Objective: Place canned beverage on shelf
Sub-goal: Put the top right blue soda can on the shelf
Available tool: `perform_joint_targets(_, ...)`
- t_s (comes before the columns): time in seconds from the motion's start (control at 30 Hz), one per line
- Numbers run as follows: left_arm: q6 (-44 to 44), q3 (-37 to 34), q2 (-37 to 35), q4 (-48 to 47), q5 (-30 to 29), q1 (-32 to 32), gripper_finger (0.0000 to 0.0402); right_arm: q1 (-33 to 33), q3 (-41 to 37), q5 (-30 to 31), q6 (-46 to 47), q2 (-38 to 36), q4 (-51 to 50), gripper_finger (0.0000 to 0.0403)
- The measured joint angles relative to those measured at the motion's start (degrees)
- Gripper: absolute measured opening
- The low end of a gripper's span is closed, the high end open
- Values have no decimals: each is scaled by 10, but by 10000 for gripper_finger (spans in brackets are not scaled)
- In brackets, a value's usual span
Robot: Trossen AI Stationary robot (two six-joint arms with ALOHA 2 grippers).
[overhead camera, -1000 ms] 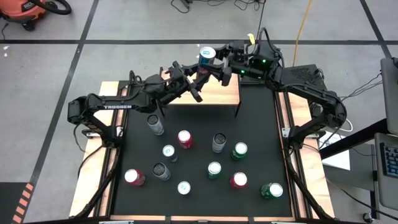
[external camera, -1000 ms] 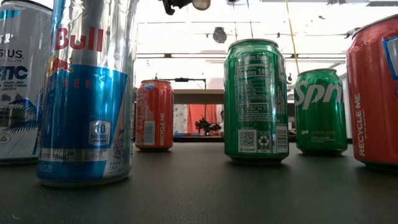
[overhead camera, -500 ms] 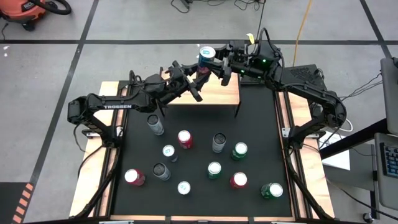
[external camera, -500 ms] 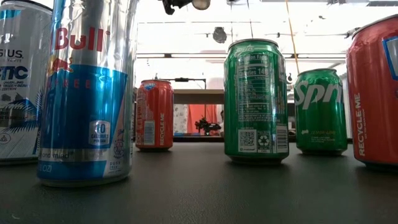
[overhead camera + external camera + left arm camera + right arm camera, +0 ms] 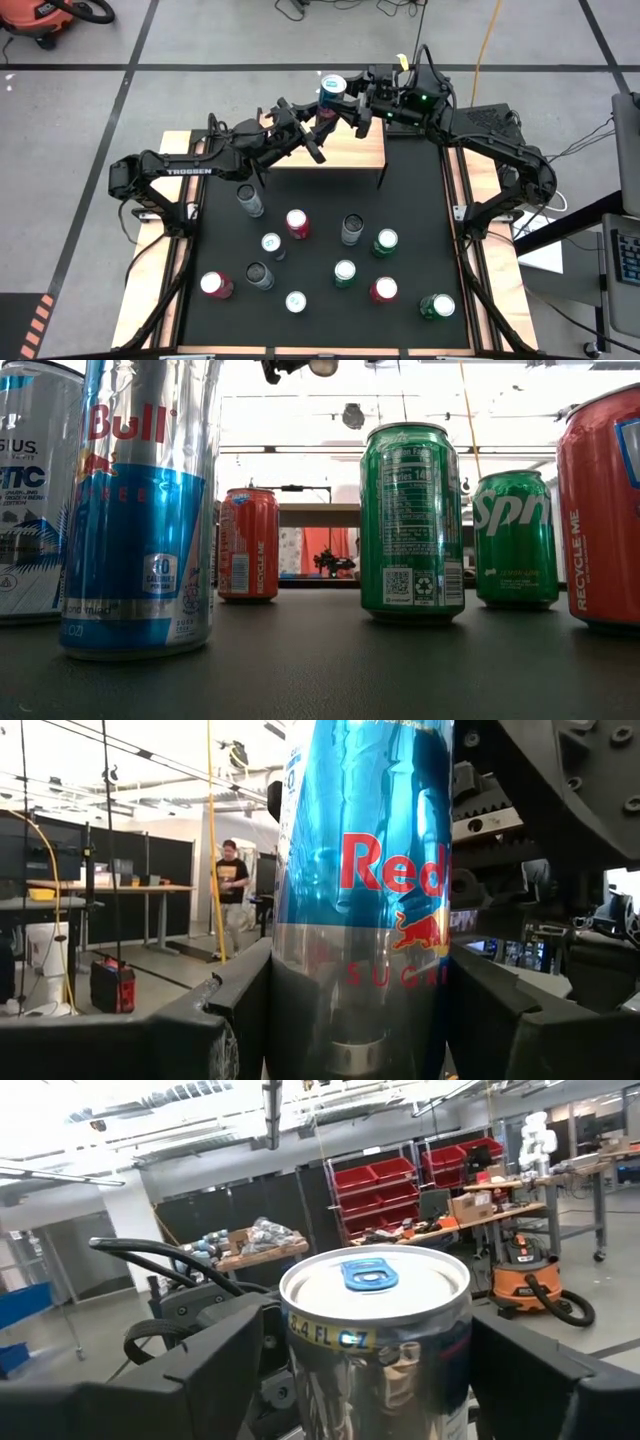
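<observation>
I work in a robotics lab or workshop, a big open hall. Beneath my black table [image 5: 400,210] lies a bare grey concrete floor [image 5: 230,35] marked with dark tape lines, an orange cable [image 5: 487,40] trailing across it. Past my wrist I see exposed ceiling ducts and strip lights [image 5: 300,1100], a rack of red storage bins [image 5: 400,1175], cluttered workbenches [image 5: 480,1210] and an orange shop vacuum [image 5: 525,1280]. Elsewhere, dark partition panels [image 5: 170,860] stand behind a desk [image 5: 60,890], and a person [image 5: 232,885] stands in the aisle.
</observation>
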Motion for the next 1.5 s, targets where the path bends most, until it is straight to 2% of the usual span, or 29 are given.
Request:
perform_joint_targets(0.27, 0, 0, 0, 1, 0, 0, 218, 0, 0, 0, 0, 0, 2, 271)
perform_joint_targets(0.63, -1, 0, 0, 1, 0, -2, 218, 0, 0, 13, -9, 1, 4, 263)
perform_joint_targets(1.0, -2, 0, 0, 1, -3, -4, 218, 0, 0, 12, -23, 1, 10, 211)
perform_joint_targets(1.27, -1, 0, 0, 0, -2, -4, 219, 0, 0, 12, -24, 1, 10, 208)
perform_joint_targets(1.37, -2, 0, 0, -6, -2, -4, 239, 0, 0, 12, -24, 1, 9, 208)
perform_joint_targets(1.5, -3, 0, 0, -8, 0, -5, 291, -7, 0, 10, -24, 1, 3, 208)
